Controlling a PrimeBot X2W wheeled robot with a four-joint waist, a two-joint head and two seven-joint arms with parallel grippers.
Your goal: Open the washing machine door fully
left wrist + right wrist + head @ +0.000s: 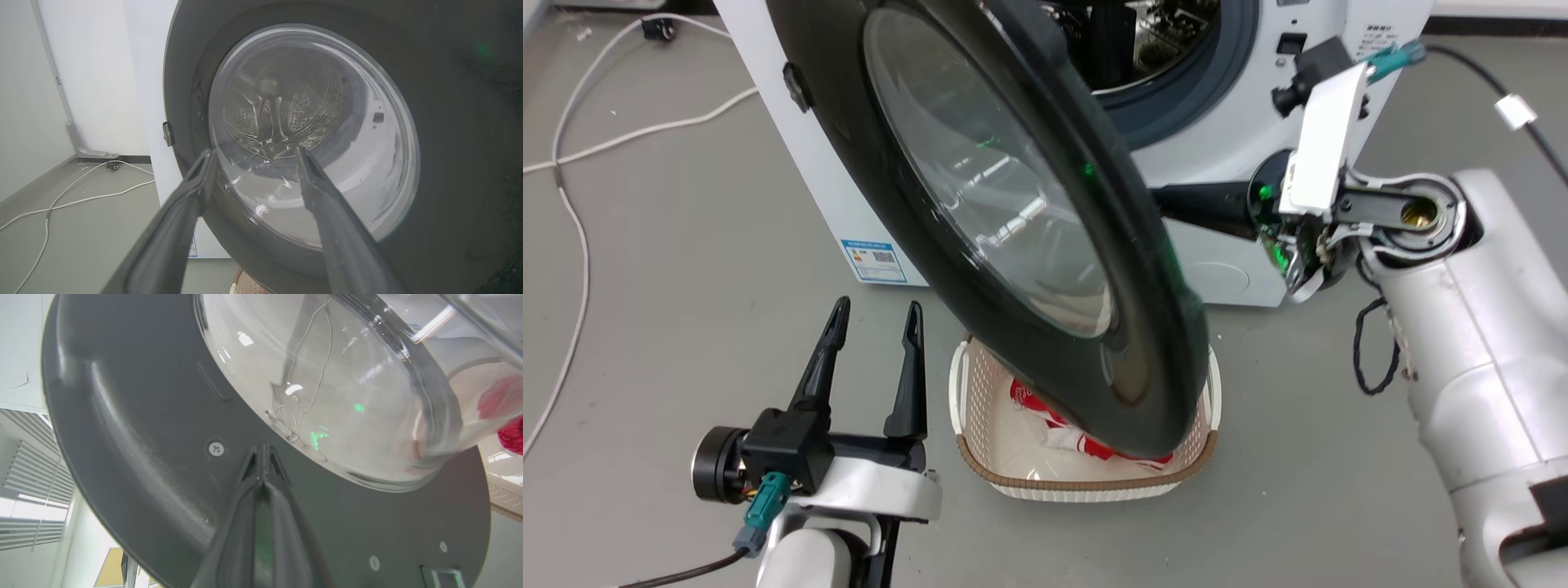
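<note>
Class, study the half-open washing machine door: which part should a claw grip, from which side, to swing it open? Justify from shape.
Grip the washing machine door by its thin black rim at the free edge above the basket, edge-on from the robot's right, one finger on each face. The bulging glass bowl is smooth and too wide; the free edge likely gives most leverage.

The left gripper [878,306] has two long, thin black fingers [821,359] on a black box-shaped block [788,445]. Just below this block sits a teal plug [765,500] with a black cable [686,569], and beside it a white curved bracket [874,490]. The pale grey right forearm [1478,343] carries a brass-centred round joint [1419,214] and a looped black cord [1356,347].
</note>
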